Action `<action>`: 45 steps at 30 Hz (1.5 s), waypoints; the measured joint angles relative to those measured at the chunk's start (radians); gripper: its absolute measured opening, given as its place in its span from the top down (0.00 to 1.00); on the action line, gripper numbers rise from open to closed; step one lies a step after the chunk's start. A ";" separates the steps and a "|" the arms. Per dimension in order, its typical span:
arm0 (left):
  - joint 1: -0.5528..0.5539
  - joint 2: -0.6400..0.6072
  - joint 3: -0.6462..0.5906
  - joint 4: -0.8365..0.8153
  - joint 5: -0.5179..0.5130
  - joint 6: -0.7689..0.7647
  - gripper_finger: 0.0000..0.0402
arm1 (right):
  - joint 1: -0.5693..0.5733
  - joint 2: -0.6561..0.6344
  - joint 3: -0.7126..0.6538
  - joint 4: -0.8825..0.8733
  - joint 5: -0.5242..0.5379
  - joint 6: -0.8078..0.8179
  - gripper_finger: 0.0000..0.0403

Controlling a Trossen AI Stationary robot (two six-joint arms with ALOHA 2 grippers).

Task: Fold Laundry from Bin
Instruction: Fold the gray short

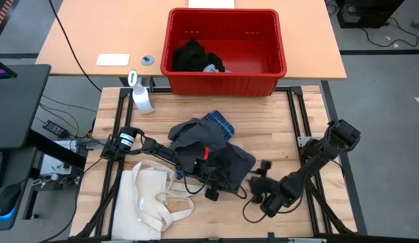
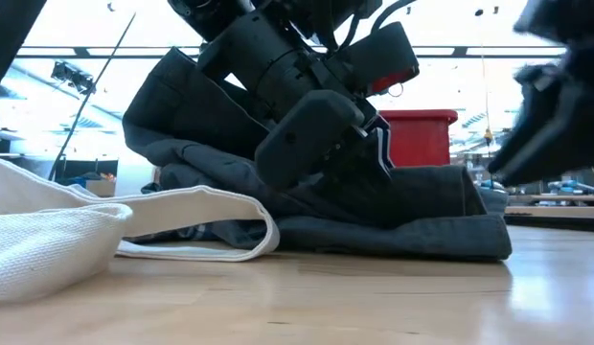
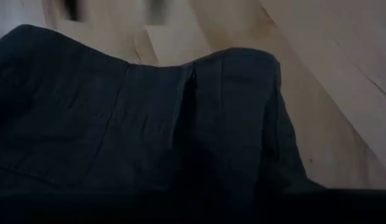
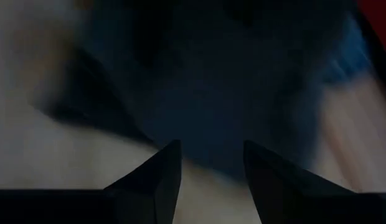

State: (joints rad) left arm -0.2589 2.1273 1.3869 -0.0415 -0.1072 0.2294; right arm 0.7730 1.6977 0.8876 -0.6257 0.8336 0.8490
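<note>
Two grippers low at table front. Left gripper [image 1: 211, 191] buried at dark grey garment [image 1: 216, 152] edge; fingers hidden, state unclear. Right gripper [image 4: 208, 168] fingers apart, empty, just off cloth. Plaid shirt [image 1: 219, 123] mostly covered. Bin [image 1: 226, 79] behind, holding black laundry [image 1: 190, 55].

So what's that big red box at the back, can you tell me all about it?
It's the bin, a big red tub that looks like plastic, with a thick rim and little slots high in its walls. It stands upright on the lighter table, just past the far edge of the wooden worktop. Inside lies a crumpled black garment with a small light grey piece beside it. Neither gripper touches it.
</note>
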 joint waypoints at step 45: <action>-0.010 0.000 -0.001 -0.038 -0.003 -0.035 0.60 | -0.212 -0.108 -0.534 0.484 0.137 0.745 0.73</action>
State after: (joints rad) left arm -0.2689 2.1273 1.3861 -0.0792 -0.1104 0.1940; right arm 0.5609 1.5901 0.3537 -0.1417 0.9702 1.5944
